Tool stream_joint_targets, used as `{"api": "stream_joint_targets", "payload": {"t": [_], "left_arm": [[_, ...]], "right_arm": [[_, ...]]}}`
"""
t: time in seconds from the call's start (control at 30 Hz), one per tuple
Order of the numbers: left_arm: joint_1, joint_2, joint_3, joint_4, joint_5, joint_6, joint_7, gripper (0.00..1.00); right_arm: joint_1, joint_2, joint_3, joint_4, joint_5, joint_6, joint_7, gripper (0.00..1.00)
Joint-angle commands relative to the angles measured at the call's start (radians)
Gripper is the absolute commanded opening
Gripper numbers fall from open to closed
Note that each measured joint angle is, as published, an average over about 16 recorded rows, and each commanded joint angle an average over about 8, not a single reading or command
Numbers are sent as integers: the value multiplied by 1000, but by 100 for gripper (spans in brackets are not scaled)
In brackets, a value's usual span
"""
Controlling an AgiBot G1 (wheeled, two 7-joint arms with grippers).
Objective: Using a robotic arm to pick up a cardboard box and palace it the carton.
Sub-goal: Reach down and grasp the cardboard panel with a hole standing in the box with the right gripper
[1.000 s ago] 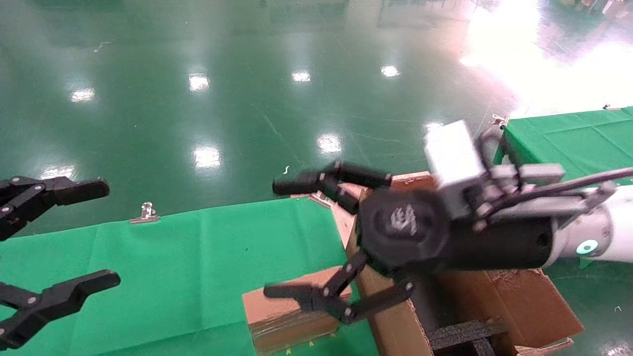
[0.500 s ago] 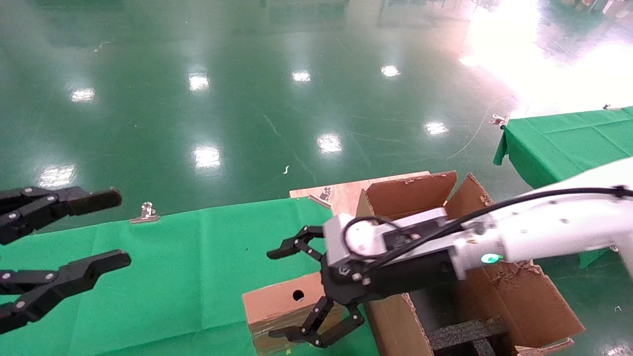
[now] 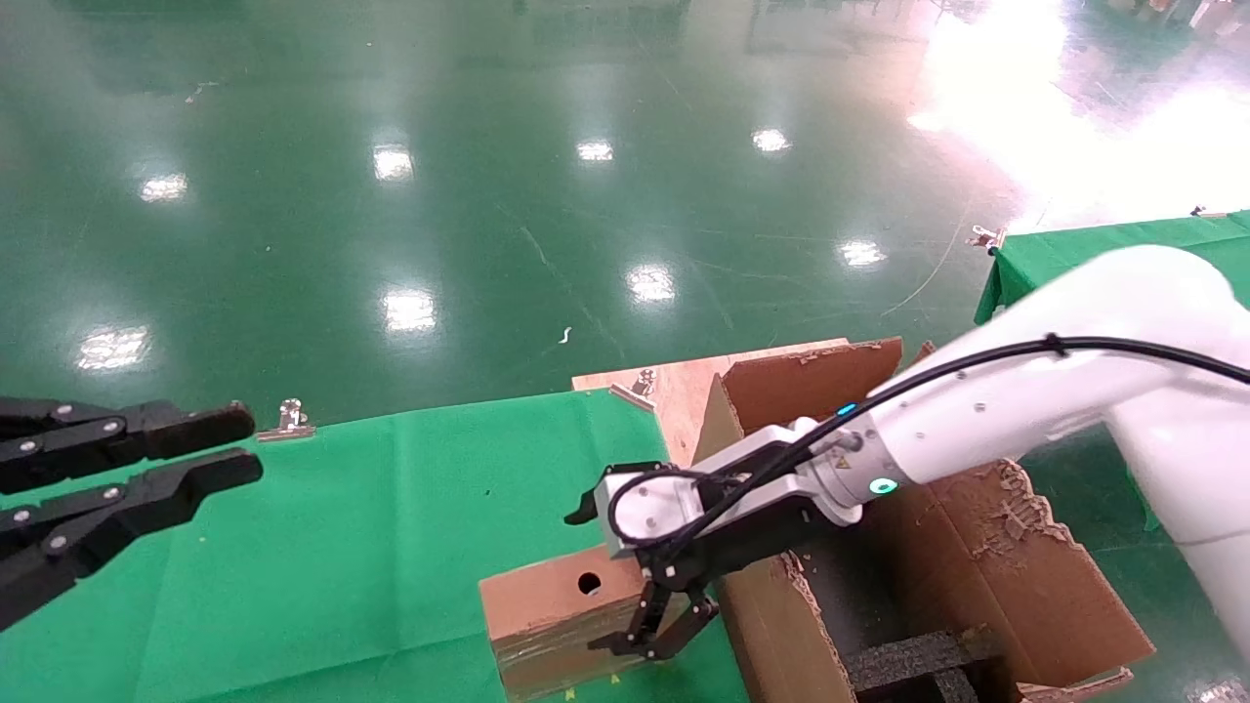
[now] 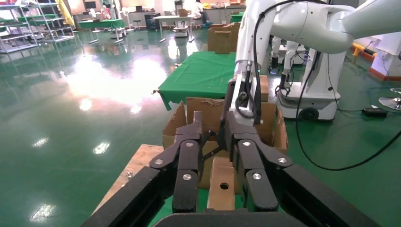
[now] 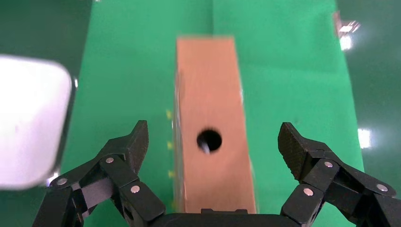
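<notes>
Right gripper [image 5: 213,142] spread wide over the cardboard box [image 3: 557,610]

Its fingers sit on both long sides of the box, not touching – ready to squeeze, I think. The box lies on green cloth [image 3: 371,527], just beside the carton [image 3: 986,576]. Left gripper [image 3: 146,469] waits far off, nearly closed, empty. No words to read.

Right tool [image 3: 625,576] pointing down, fingers spread wide; left tool [image 3: 210,449] high at left, nearly closed.

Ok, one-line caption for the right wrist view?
Right pincer, open, straddling the cardboard box with its round hole, on the green cloth.
</notes>
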Motion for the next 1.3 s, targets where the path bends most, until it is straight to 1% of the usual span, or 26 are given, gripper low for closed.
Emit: {"api": "stream_joint_targets", "payload": {"t": [0.03,0.07,0.13,0.17,0.2,0.3,0.33,0.4,0.43,0.47,1.3], "left_arm": [[0,0,0,0,0,0,0,0],[0,0,0,0,0,0,0,5],[0,0,0,0,0,0,0,30],[0,0,0,0,0,0,0,43],[0,0,0,0,0,0,0,55],[0,0,0,0,0,0,0,93],[0,0,0,0,0,0,0,100],[0,0,0,0,0,0,0,100],[0,0,0,0,0,0,0,100],[0,0,0,0,0,0,0,100],[0,0,0,0,0,0,0,100]], "right_arm": [[22,-15,-22,2,-48,-4,-5,100],[30,-22,-31,3,-66,-5,-9,100],[42,-36,-47,4,-93,-8,-16,100],[47,-42,-53,3,-104,-9,-20,98],[51,-47,-59,2,-111,-11,-23,90],[59,-59,-70,-3,-123,-16,-31,53],[61,-62,-74,-4,-128,-17,-35,41],[66,-68,-80,-6,-135,-20,-40,16],[68,-70,-83,-6,-139,-21,-42,5],[70,-71,-85,-6,-142,-21,-44,0],[66,-67,-80,-5,-131,-21,-40,0]]}}
